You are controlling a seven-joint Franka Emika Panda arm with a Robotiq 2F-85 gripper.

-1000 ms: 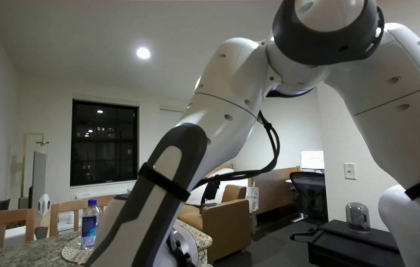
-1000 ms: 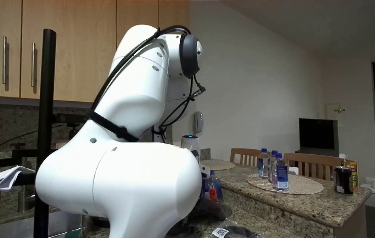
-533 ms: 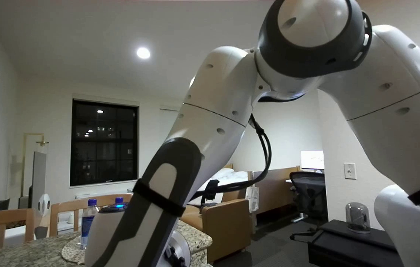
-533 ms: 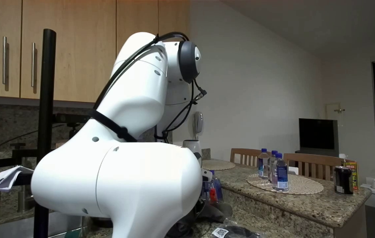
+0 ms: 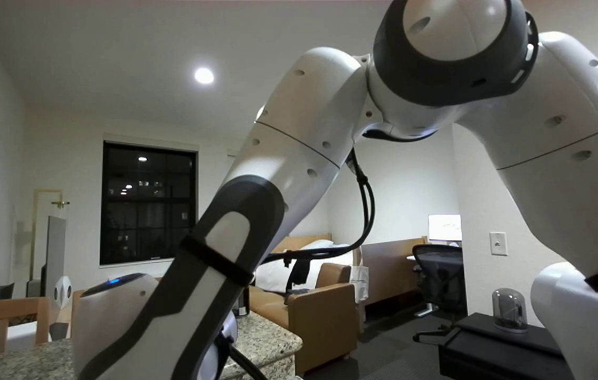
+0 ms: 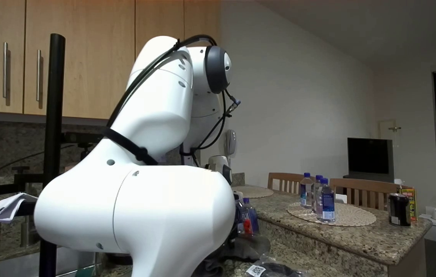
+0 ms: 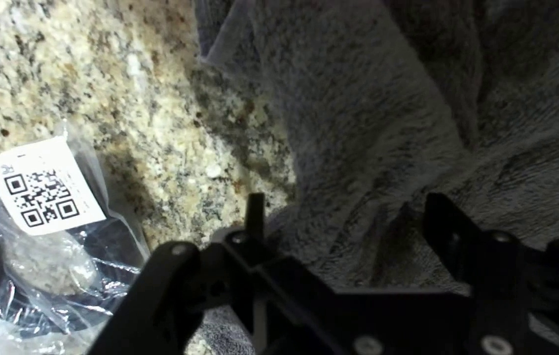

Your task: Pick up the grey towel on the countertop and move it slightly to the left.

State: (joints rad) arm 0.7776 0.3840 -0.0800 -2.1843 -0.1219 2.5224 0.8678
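Kitchen corner: pale wall (image 6: 291, 96), wood cabinets (image 6: 81, 57) behind the arm (image 6: 137, 207); a speckled stone table (image 7: 161, 113) carries the items.

Towel (image 7: 353, 108): grey, lying rumpled on the table, filling much of the right of the wrist view, its edge bordering bare stone. Judged light, limp, plush and unbreakable, with little slip; it will likely sag when lifted, and a pinch on flat pile may come away. Recommended hold: the raised folds between the fingers, taken low and in several layers.

End effector (image 7: 346, 209): fingers well apart, cloth between them, nothing pinched; contact cannot be confirmed. One fingertip (image 7: 255, 214) appears at the towel's edge, the other over cloth. Judged at the release step, towel being let go.

Clear bag (image 7: 55, 251) with printed label (image 7: 47, 185): near the towel; a trailing fold could snag it. Bottles (image 6: 253, 219): beyond the towel in an exterior view.
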